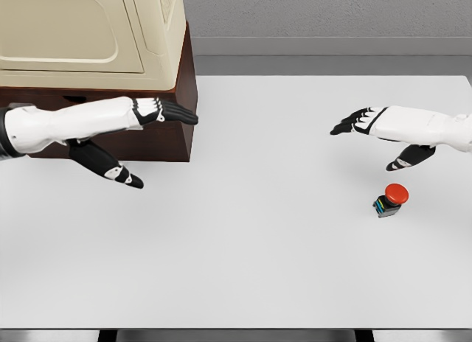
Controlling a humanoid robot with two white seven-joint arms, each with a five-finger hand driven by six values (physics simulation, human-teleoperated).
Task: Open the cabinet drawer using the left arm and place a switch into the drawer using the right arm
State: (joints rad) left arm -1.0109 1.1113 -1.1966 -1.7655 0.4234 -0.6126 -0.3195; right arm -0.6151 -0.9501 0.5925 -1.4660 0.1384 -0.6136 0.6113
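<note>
A small switch (pixel 390 200) with a red mushroom button on a dark base sits on the white table (pixel 258 246) at the right. My right hand (pixel 369 135) hovers above and a little behind it, fingers spread, holding nothing. A dark brown cabinet (pixel 158 128) stands at the back left under a cream appliance (pixel 88 32). My left hand (pixel 140 143) is stretched out flat in front of the cabinet's face, fingers extended, thumb hanging down, gripping nothing. The drawer front is mostly hidden behind my left forearm, and no handle shows.
The cream appliance sits on the cabinet top. A grey wall runs along the back, and the table's front edge lies near the bottom of the view.
</note>
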